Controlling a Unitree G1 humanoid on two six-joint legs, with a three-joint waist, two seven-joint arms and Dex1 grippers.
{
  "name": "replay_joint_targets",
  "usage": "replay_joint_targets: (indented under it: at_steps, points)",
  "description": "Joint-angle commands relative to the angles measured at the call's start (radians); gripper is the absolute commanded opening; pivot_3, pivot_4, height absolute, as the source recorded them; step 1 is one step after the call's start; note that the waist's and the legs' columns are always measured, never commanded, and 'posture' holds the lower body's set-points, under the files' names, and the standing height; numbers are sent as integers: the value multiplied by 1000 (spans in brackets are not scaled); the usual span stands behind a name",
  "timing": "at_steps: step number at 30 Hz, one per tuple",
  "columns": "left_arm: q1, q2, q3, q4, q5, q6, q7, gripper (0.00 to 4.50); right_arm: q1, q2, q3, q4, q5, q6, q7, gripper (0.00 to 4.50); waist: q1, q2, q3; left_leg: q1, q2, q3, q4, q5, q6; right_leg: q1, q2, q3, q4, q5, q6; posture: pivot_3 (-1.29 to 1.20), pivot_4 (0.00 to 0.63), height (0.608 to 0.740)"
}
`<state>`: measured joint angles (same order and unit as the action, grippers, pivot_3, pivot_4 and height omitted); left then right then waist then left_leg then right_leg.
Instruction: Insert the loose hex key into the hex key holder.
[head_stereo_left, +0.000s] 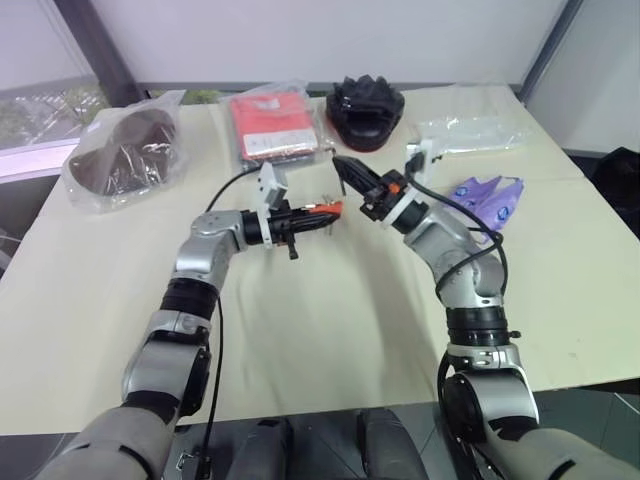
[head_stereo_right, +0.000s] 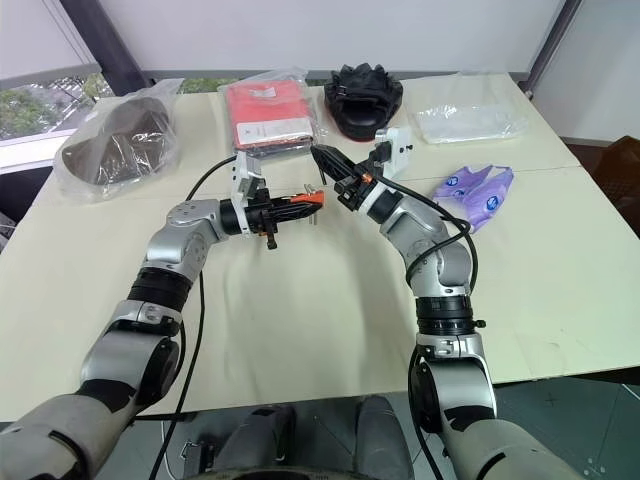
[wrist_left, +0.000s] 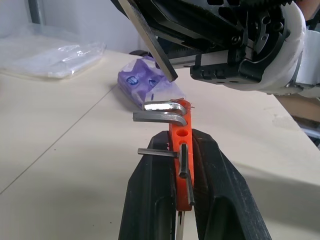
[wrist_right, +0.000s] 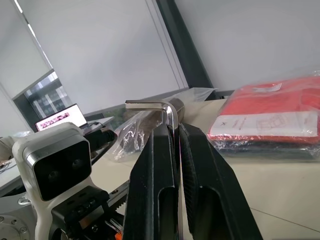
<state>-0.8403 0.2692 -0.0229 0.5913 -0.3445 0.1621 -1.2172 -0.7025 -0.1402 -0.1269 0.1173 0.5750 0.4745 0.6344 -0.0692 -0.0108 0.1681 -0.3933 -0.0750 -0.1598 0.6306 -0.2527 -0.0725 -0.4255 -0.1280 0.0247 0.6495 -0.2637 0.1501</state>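
Keys and holder both gripped mid-air, insertion not yet made.
Left gripper (head_stereo_left: 300, 221) is clamped on the hex key holder (wrist_left: 181, 150) above the table (head_stereo_left: 330, 330) centre; right gripper (wrist_right: 172, 131) is pinched on the loose hex key (wrist_right: 156, 106), just right of it and above. Risk: thin key may pivot in the fingers or miss the hole, since both parts float unsupported.
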Motion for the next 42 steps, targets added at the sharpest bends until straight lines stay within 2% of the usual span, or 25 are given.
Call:
replay_joint_targets:
  at_steps: [1,14,24,42]
  points:
    - [-34,-6,20,-29,-18,-13,5,0,0,3,-4,-48,21,-14,3,88,0,0,0,0,0,0,0,0,0,0,0,0,0,0,0,0,150,740]
    - [-43,-11,36,-45,-38,8,20,0,10,14,0,-38,18,-20,2,88,0,0,0,0,0,0,0,0,0,0,0,0,0,0,0,0,150,740]
    - [-8,4,-1,-64,-13,-2,-2,0,8,15,-3,-39,19,-19,-1,88,0,0,0,0,0,0,0,0,0,0,0,0,0,0,0,0,150,740]
    - [-39,-34,4,-15,8,-37,14,0,22,23,8,-76,26,-2,-7,88,0,0,0,0,0,0,0,0,0,0,0,0,0,0,0,0,150,740]
